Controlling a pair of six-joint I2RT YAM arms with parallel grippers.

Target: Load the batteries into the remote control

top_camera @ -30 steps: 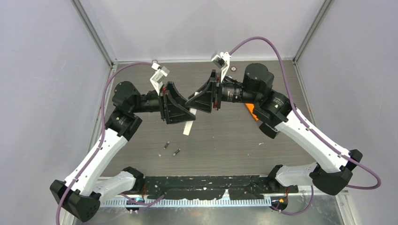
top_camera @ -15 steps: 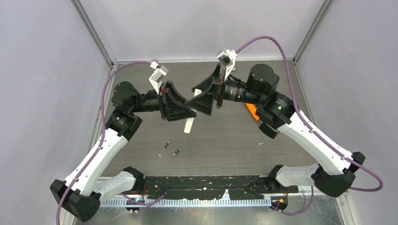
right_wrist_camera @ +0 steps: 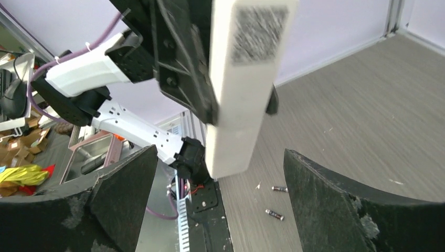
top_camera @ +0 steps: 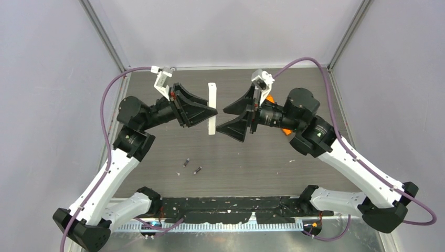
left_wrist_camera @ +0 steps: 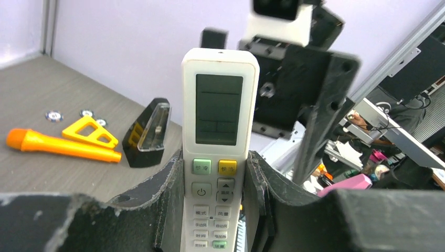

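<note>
Presently noted: remote control (top_camera: 212,94) clamped in left gripper (top_camera: 213,111), clear of table (top_camera: 252,157); right gripper (top_camera: 222,119) spread wide, facing its back; 2 batteries (top_camera: 198,170) loose below.

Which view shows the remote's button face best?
Left wrist: the remote control faces that camera, its screen and buttons plainly visible. Right wrist shows only its white back with a grey label; top external shows just a narrow white bar.
</note>
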